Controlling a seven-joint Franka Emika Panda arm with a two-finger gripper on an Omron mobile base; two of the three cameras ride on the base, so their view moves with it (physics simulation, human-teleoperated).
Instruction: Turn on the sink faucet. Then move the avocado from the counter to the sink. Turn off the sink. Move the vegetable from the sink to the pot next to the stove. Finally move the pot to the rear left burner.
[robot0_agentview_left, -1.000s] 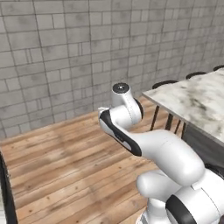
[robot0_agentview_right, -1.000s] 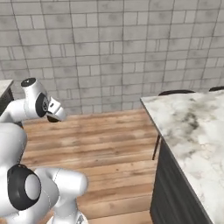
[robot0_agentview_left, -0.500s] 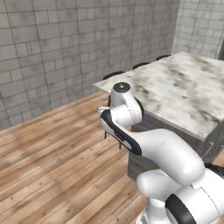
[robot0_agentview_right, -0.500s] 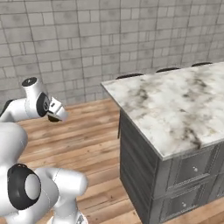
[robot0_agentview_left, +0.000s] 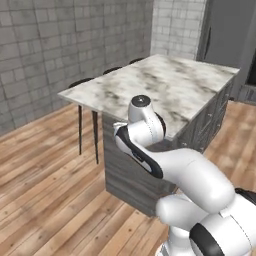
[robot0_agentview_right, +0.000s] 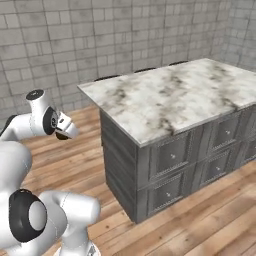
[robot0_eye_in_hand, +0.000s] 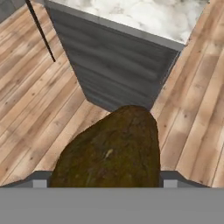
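Here the fingers (robot0_eye_in_hand: 105, 186) grasped the avocado (robot0_eye_in_hand: 109, 151) above the wood floor (robot0_eye_in_hand: 39, 109), with the counter (robot0_eye_in_hand: 144, 17) at twelve o'clock.

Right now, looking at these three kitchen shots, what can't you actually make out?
- Gripper fingers: in the hand view, the avocado fills the space between them, and the grey gripper body hides its lower part.
- Gripper from the right base view: too small to see its jaws or what it holds.
- Left base view: the arm's own wrist hides the hand.
- Counter: its far right end is cut off in the right base view.
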